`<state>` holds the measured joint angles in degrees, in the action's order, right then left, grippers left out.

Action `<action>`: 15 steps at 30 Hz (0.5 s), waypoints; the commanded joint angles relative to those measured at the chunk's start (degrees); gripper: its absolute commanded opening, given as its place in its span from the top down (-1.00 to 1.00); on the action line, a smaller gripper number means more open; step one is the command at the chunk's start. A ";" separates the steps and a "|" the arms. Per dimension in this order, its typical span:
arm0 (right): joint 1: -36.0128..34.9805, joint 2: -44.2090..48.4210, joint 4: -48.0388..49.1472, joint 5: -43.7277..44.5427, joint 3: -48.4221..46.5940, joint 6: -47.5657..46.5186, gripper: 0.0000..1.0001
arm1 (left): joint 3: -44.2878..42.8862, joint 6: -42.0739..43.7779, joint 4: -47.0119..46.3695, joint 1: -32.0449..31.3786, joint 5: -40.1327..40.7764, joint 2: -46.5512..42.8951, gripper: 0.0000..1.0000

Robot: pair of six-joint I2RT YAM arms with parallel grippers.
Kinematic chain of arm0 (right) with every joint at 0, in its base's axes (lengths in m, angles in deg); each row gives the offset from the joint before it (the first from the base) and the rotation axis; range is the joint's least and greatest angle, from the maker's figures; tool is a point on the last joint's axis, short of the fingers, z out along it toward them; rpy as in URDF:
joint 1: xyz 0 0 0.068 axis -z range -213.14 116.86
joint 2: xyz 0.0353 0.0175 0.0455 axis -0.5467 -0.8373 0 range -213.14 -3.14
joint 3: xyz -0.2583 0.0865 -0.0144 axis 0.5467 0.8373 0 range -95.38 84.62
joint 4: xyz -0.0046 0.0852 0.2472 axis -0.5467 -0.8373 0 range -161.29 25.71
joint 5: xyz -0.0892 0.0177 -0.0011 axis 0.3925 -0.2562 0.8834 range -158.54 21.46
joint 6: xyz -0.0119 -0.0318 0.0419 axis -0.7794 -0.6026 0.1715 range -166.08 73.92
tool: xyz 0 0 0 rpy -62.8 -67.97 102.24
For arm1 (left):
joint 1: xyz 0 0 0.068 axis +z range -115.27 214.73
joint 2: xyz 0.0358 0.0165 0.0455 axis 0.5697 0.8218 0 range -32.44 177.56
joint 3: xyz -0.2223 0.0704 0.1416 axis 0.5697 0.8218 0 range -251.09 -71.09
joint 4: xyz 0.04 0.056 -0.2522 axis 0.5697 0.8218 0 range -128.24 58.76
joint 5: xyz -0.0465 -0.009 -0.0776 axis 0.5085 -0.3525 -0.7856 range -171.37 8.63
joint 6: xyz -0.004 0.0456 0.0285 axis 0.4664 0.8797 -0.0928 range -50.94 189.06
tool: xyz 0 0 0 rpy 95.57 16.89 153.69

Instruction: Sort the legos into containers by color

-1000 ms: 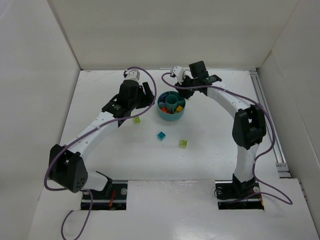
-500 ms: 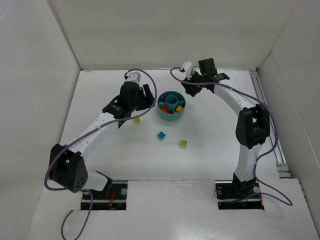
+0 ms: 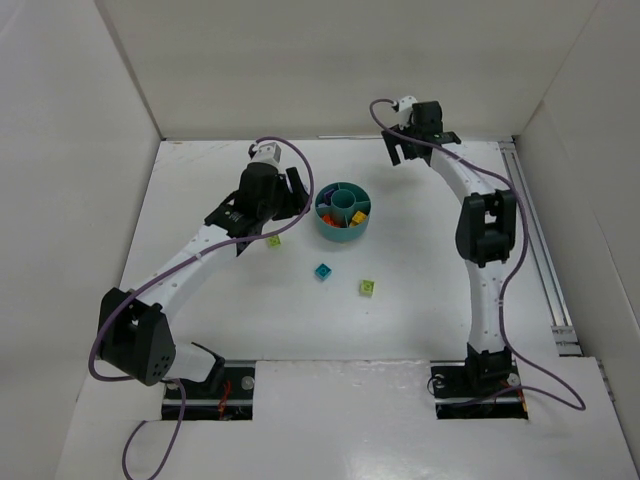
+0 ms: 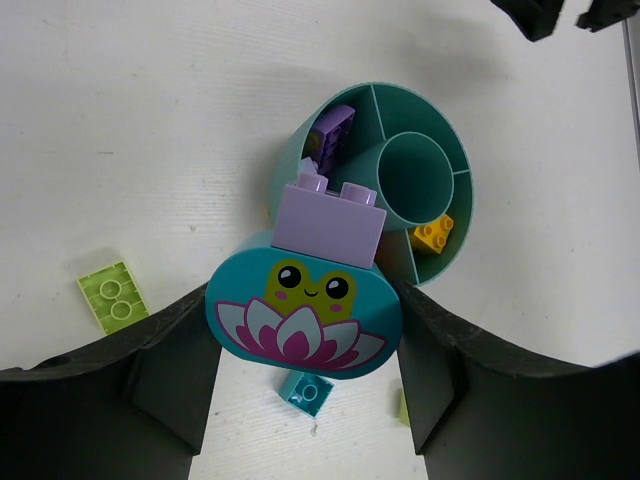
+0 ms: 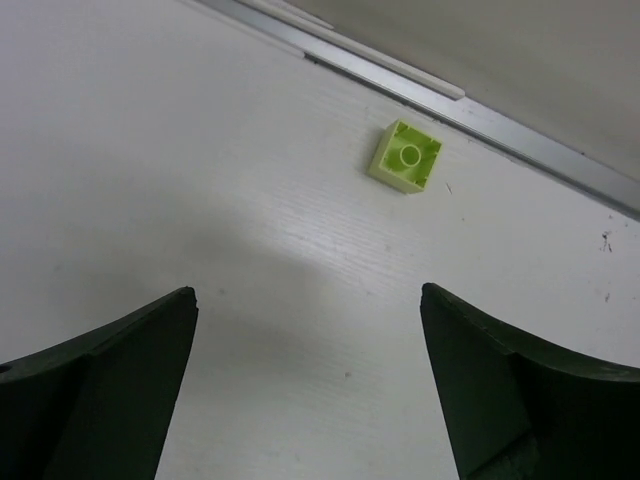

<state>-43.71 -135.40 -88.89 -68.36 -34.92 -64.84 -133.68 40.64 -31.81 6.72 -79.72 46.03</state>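
While left claw [image 4: 303,345] clamps the frog brick [image 4: 302,300] beside the dish [image 3: 343,233] rim, right claw [image 5: 308,330] gapes empty.

- Round teal plastic dish [image 3: 343,231] with a central cup and wedge compartments, upright.
- Purple brick [image 4: 333,128] in one wedge, orange-yellow brick [image 4: 432,233] in another.
- Teal frog-printed piece [image 4: 303,310] topped by a lilac brick [image 4: 330,220], clamped in the left gripper [image 4: 303,335].
- Loose near the dish: flat lime plate [image 4: 114,295], small teal brick [image 3: 322,271], lime brick [image 3: 367,287].
- Square lime brick [image 5: 405,156] lying apart, a round ring on its upper face.

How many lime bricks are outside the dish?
3 lime bricks: one flat beside the left arm, one right of the teal brick, one by the back rail. Arms may hide more.
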 commanded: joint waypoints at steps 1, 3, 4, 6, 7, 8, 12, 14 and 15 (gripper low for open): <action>0.02 -4.74 3.24 6.75 -8.41 7.15 -0.99 | -1.92 0.12 -2.39 0.06 -0.42 -1.66 0.59; 0.02 -8.68 4.37 6.76 -13.75 9.35 -1.00 | -1.92 0.12 -2.39 0.06 -0.42 -1.13 0.59; 0.02 -9.84 5.08 6.76 -15.26 10.32 -1.00 | -1.92 0.12 -2.39 0.06 0.10 -1.13 0.59; 0.02 -11.95 6.48 8.16 -18.42 11.99 -1.00 | -1.92 -0.40 -2.39 0.06 0.11 -0.61 0.59; 0.02 -13.79 7.28 8.69 -18.96 13.39 -1.00 | -1.92 -0.40 -2.39 0.06 0.11 -0.61 0.59; 0.54 -14.59 8.16 8.69 -18.97 14.19 -1.00 | -1.92 -0.40 -2.39 0.06 0.11 -0.61 0.59; 1.69 -19.68 9.48 6.41 -23.62 17.09 -1.00 | -1.92 -0.93 -1.87 0.06 0.63 -0.61 0.59; 2.31 -21.71 9.48 6.41 -25.12 18.49 -1.00 | -1.92 -0.93 -1.87 0.06 0.63 -0.61 0.59; 2.31 -21.72 10.44 6.41 -25.12 18.50 -1.00 | -1.92 -0.93 -1.87 0.06 1.16 -0.61 0.59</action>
<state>-42.53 -155.84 -82.77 -62.28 -56.76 -49.89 -133.70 40.24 -31.98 6.72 -79.55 46.12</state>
